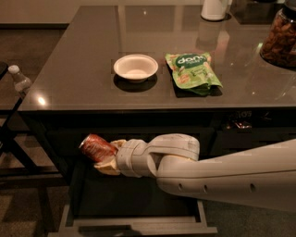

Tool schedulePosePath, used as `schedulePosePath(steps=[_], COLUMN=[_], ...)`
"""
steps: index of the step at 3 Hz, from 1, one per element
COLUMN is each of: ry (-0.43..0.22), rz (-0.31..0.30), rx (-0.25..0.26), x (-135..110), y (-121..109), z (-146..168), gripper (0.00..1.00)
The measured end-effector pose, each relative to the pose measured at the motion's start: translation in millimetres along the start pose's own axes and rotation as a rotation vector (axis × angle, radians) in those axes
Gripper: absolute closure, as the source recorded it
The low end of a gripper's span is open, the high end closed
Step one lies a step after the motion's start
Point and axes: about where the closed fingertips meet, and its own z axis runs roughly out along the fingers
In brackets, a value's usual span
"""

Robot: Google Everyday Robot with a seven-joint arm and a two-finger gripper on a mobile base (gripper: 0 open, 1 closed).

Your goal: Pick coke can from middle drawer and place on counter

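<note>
My gripper (105, 156) is shut on the red coke can (95, 146) and holds it tilted on its side, silver top pointing left, above the open middle drawer (134, 225). The can is below the counter's front edge, left of the drawer's middle. The dark-grey glossy counter (83, 69) spreads above. My white arm reaches in from the lower right and hides much of the drawer's inside.
On the counter sit a white bowl (135, 67), a green snack bag (192, 71), a jar of nuts (279, 39) at the right edge and a white container (214, 9) at the back. A clear plastic bottle (20, 79) stands off the counter's left side.
</note>
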Motion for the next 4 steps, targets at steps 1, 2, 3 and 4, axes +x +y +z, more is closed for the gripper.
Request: schedulePosePath(steps=[1, 2, 3, 4], ry=[-0.104, -0.186, -0.264, -0.266], rz=[-0.007, -0.026, -0.069, -0.073], rx=[0.056, 0.110, 0.154, 0.157], x=[-38, -71, -102, -102], y=[-20, -34, -39, -39], z=[-17, -35, -56, -57], gripper=[1.00, 1.00, 1.00, 1.00])
